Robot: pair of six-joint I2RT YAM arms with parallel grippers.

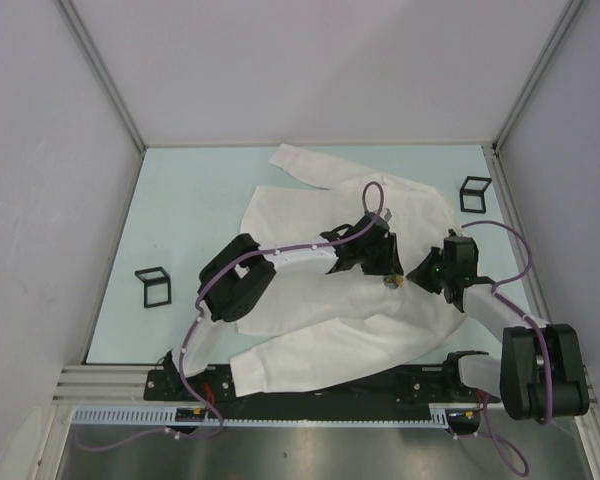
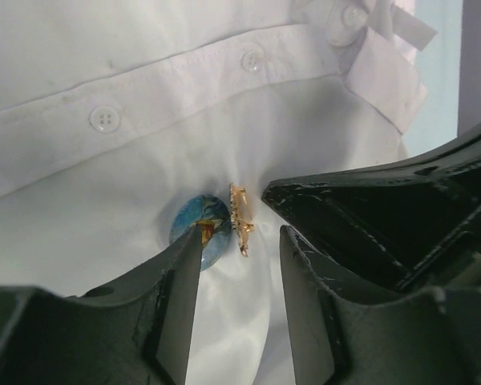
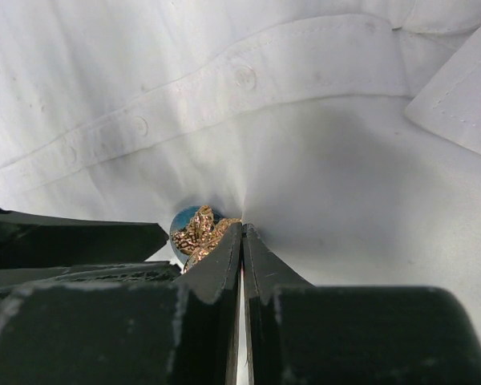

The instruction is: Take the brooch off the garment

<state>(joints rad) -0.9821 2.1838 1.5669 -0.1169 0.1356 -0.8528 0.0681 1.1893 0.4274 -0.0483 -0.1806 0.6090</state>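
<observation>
**Operator:** Where is the brooch?

**Describer:** A large white long-sleeved collared shirt of thin cloth lies spread on the pale green worktop. The small round blue-and-gold brooch is pinned to the front of the shirt, just beside the button band.

**Operator:** Which gripper is nearer?

**Describer:** Both of yours meet at it. Your left gripper has its fingers apart and holds nothing. It straddles the brooch, with the blue disc half hidden behind one finger. The gold part sits in the gap, its long axis running along the fingers.

**Operator:** And my right gripper?

**Describer:** Your right gripper has its fingers pressed together, tips just beside the brooch's gold edge. The brooch lies slightly to the left of those tips in the wrist view. Creases in the cloth run into the tips, so it appears to pinch the shirt there. Whether the pin is caught too is hidden.
</observation>
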